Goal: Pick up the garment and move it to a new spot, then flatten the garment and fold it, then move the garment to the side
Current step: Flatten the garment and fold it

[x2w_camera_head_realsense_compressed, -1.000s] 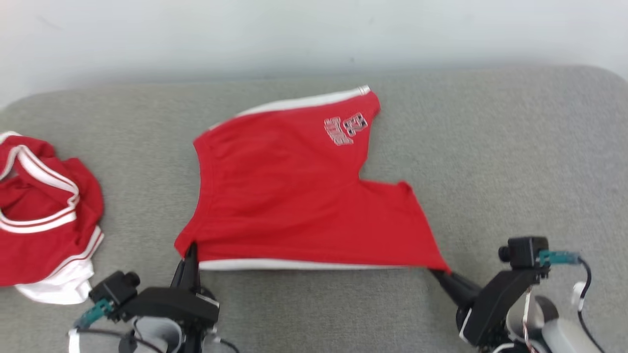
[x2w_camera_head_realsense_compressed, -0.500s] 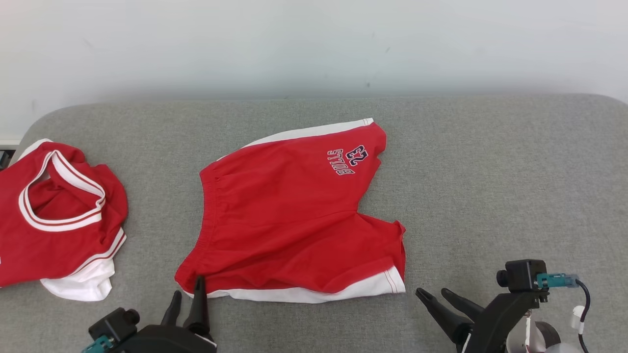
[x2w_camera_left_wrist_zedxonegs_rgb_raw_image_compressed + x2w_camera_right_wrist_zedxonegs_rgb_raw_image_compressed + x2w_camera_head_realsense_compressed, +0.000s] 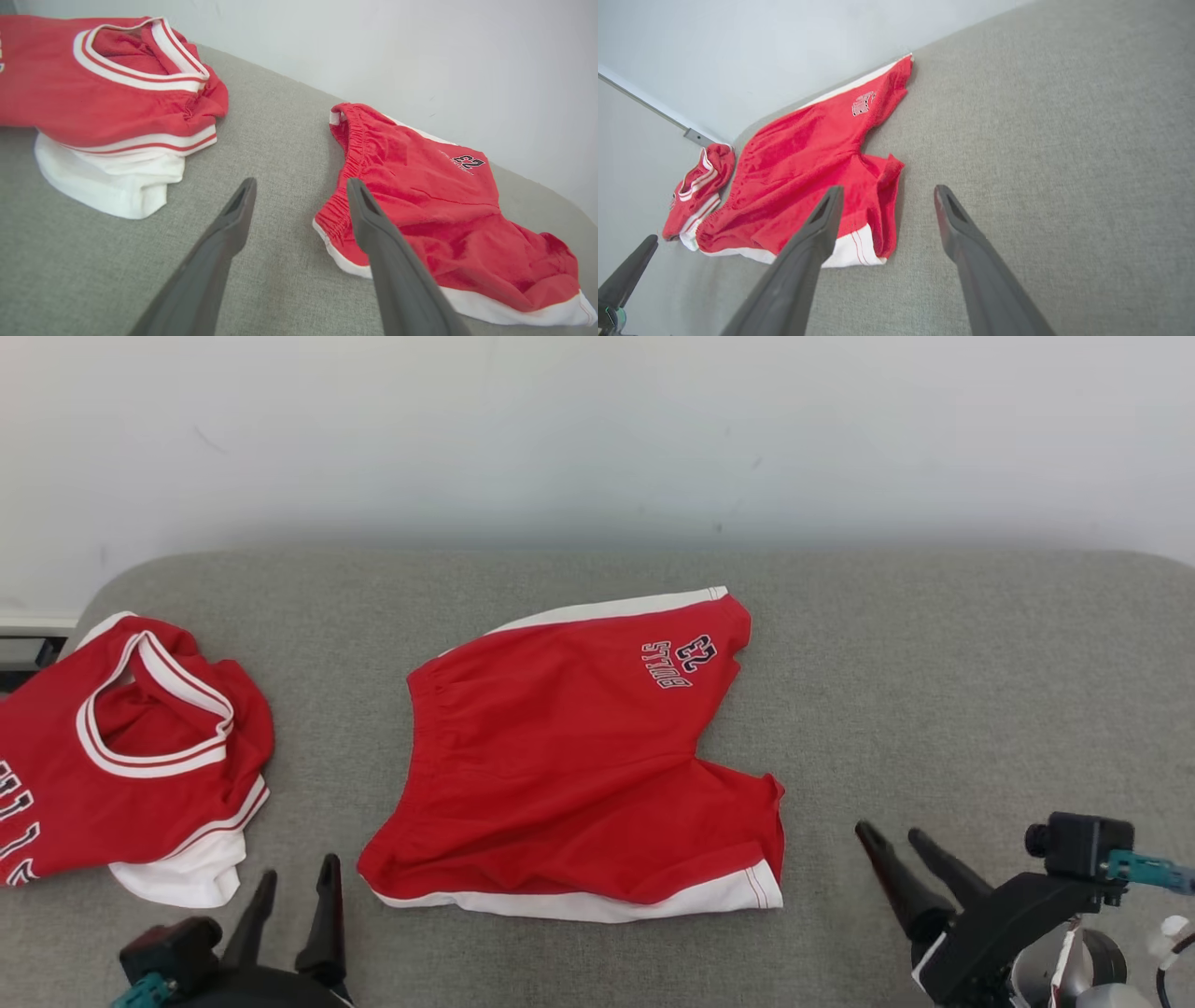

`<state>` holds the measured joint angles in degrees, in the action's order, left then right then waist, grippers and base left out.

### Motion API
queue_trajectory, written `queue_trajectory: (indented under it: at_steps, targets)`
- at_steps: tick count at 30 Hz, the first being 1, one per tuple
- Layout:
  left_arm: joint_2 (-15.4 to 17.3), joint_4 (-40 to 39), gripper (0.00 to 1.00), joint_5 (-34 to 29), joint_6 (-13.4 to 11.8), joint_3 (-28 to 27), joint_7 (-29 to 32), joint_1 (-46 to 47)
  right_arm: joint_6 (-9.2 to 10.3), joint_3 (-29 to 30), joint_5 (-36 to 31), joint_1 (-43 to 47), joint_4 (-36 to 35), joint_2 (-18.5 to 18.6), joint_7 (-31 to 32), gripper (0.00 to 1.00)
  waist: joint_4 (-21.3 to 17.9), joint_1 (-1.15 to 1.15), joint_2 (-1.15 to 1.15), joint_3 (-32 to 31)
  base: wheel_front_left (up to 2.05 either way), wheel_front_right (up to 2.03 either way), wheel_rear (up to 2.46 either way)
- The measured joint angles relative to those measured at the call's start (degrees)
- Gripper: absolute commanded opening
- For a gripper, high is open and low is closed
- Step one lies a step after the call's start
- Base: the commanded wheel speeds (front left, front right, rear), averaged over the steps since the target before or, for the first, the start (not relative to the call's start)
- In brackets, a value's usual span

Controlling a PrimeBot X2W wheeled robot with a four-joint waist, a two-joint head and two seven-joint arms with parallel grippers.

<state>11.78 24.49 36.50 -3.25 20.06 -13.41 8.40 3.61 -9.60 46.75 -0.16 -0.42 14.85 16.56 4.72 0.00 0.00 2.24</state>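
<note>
Red shorts (image 3: 569, 775) with white side trim and a "23" print lie spread on the grey couch seat, waistband to the left, legs to the right; the near leg is rumpled. They also show in the left wrist view (image 3: 444, 210) and the right wrist view (image 3: 803, 168). My left gripper (image 3: 297, 887) stands open at the lower left, just clear of the waistband's near corner, nothing between its fingers (image 3: 233, 224). My right gripper (image 3: 894, 838) is open at the lower right, apart from the near leg's hem, fingers (image 3: 962, 233) over bare cushion.
A red jersey (image 3: 121, 765) with white trim lies bunched at the couch's left end (image 3: 107, 107). The grey cushion (image 3: 980, 691) stretches to the right of the shorts. A pale wall (image 3: 597, 429) runs behind the couch.
Both grippers have let go of the shorts and opened, then drawn back from them. The near edge has dropped onto the cushion and the near leg has slackened. The camera has tilted up.
</note>
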Motion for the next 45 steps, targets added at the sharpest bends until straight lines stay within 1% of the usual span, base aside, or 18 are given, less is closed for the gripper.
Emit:
queue_trajectory:
  at_steps: [3,7,10,15,18,22,30,45]
  targets:
    - [1.51,-3.08,1.00,-3.42,-0.98,0.19,-0.77,-0.03,0.67,1.76,-0.49,-0.04,-1.97,-2.66,-4.38,1.00,0.29,0.00,0.00,-1.00,0.00,0.00,0.00]
    - [2.54,-7.72,1.00,-7.43,-1.87,0.13,-0.93,-0.48,2.00,3.63,-2.69,-0.17,-2.89,-5.41,-10.37,1.00,0.45,0.01,0.00,-2.42,0.00,0.00,0.00]
    - [3.11,-10.87,1.00,-9.65,-2.74,-0.22,-0.94,-2.74,2.00,3.30,-4.79,-0.11,-3.13,-6.46,-13.77,1.00,0.36,0.00,0.00,-3.41,0.00,0.00,0.00]
    - [4.43,-14.68,1.00,-12.59,-3.30,-1.33,-1.00,-4.82,2.00,3.27,-7.14,-0.08,-3.44,-7.77,-20.19,1.00,-0.21,0.00,0.00,-4.58,0.00,0.00,0.00]
    - [5.26,-15.57,1.00,-13.55,-3.32,-2.14,-1.01,-6.39,1.94,3.24,-8.01,0.10,-2.79,-8.34,-22.83,1.00,-0.78,0.00,0.00,-4.98,0.00,0.00,0.00]
    - [5.69,-15.90,1.00,-14.08,-3.37,-1.10,-0.68,-8.65,1.97,3.22,-9.96,2.53,-0.43,-8.05,-24.91,1.00,-1.37,0.00,0.00,-5.23,0.00,0.00,0.00]
    - [6.01,-17.07,1.00,-14.13,-3.78,-1.48,1.83,-10.79,1.99,3.49,-10.05,3.29,2.29,-8.10,-26.63,1.00,-1.78,0.00,0.00,-5.26,0.00,0.00,0.00]
    - [5.77,-21.27,1.00,-14.83,-3.79,-1.53,5.44,-12.39,0.34,2.64,-9.59,3.19,4.20,-8.25,-27.70,1.00,-2.91,0.00,0.00,-4.93,0.00,0.00,0.00]
